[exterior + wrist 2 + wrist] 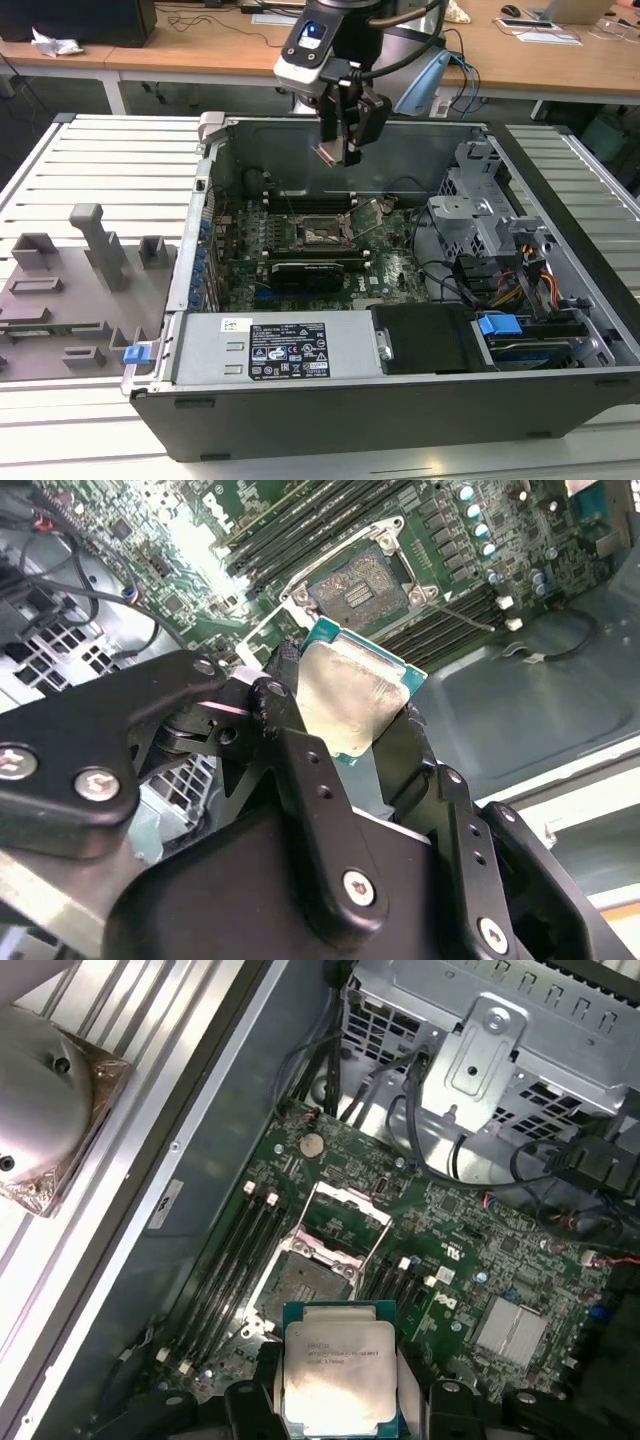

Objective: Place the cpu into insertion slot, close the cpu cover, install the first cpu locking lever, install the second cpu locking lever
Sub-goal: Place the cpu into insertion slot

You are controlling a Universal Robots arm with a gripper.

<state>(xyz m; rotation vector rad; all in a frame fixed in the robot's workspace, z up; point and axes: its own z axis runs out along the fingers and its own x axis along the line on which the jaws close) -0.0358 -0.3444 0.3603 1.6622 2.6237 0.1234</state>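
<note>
Our hand [342,150] grips the cpu [340,1362] by its edges, high above the open insertion slot [358,592]; we should keep it level and square to its rim.

Exterior view: bright, even overhead room light with soft shadows. The white slatted table [100,170] is nearly washed out. Inside the case [330,410] it's darker, and the board [300,250] sits in the walls' shade. A blue light [314,30] glows on the arm head.

Second wrist view: hard glare blows out a patch of board beside the memory slots [300,530]. The chip [340,715] top has a dull, uneven sheen. The black gripper [350,695] is close to the lens and soft, and its screws [360,885] catch highlights.

First wrist view: the table slats and drive cage [500,1050] are bright and the board is mid-tone. The chip is evenly lit. The round metal part [40,1110] is blurred.
</note>
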